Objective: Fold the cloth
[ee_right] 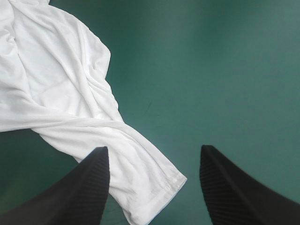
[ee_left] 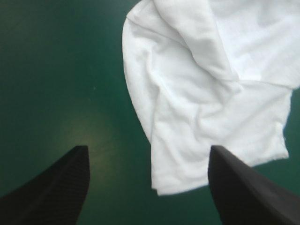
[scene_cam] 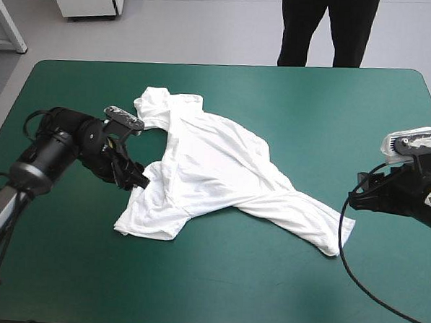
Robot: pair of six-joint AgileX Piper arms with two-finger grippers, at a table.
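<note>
The white T-shirt (scene_cam: pixel 215 169) lies crumpled and partly spread across the middle of the table, stretched from far left to near right. My left gripper (scene_cam: pixel 137 178) is well above the table at the shirt's left edge, open; in the left wrist view a folded corner of the T-shirt (ee_left: pixel 201 117) lies below the fingers of the left gripper (ee_left: pixel 149 147). My right gripper (scene_cam: pixel 352 201) stands open just beyond the shirt's right end. There the T-shirt's narrow twisted end (ee_right: pixel 140 178) lies well below the fingers of the right gripper (ee_right: pixel 154 148), nearer one of them.
The teal-green cover (scene_cam: pixel 266 294) shows broad on every side of the shirt, widest toward the table's front edge and the far right corner.
</note>
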